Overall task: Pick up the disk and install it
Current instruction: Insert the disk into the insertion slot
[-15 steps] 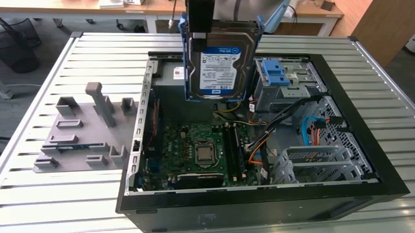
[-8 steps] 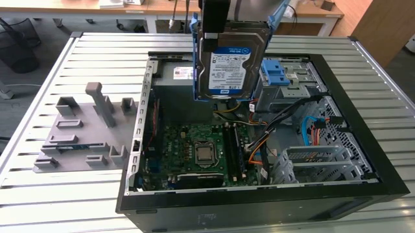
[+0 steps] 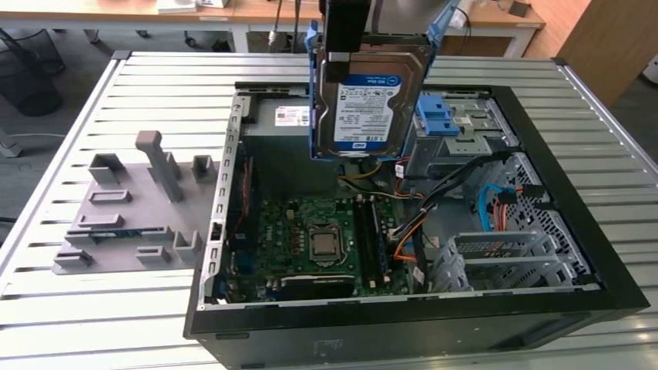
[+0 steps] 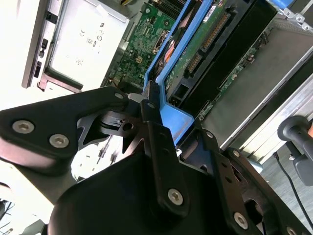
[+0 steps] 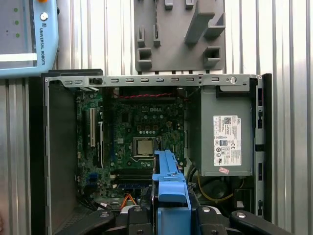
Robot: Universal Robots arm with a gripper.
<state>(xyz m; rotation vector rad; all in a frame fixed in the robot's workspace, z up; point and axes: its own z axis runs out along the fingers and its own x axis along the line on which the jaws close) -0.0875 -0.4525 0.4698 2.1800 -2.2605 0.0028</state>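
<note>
The disk point(image 3: 368, 96) hangs upright in the air over the open computer case point(image 3: 575, 254), its blue-and-white label facing the exterior camera and a thin blue bracket around it. My gripper point(image 3: 346, 31) is shut on its upper edge. In the second wrist view the black fingers point(image 4: 150, 110) clamp the blue bracket point(image 4: 168, 115), and the disk's green circuit-board side point(image 4: 198, 51) runs away from them. In the first wrist view the bracket point(image 5: 170, 178) sticks out from the gripper point(image 5: 168, 215) above the motherboard point(image 5: 139, 127).
A grey power-supply box point(image 5: 226, 142) sits in the case's corner. A drive bay with blue latch tabs point(image 3: 448, 116) lies just behind the disk. Loose cables point(image 3: 411, 223) cross the case. A grey fixture plate point(image 3: 123, 223) rests on the slatted metal table point(image 3: 62, 308).
</note>
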